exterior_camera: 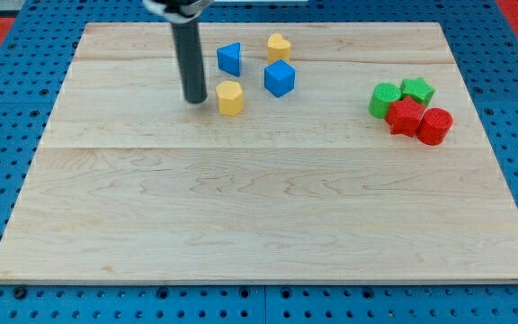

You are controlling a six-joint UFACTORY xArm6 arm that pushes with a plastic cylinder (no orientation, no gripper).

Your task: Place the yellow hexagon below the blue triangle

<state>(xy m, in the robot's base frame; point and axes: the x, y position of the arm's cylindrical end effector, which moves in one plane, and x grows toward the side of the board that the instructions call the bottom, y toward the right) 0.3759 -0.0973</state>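
Note:
The yellow hexagon (229, 97) lies on the wooden board near the view's top, left of centre. The blue triangle (230, 58) sits just above it, a short gap between them. My rod comes down from the view's top, and my tip (194, 100) rests on the board just to the left of the yellow hexagon, with a small gap. The tip is below and left of the blue triangle.
A blue cube (279, 78) lies right of the hexagon, with a yellow heart-like block (279, 47) above it. At the view's right sit a green block (385, 99), a green star (416, 89), and two red blocks (406, 117) (435, 126) bunched together.

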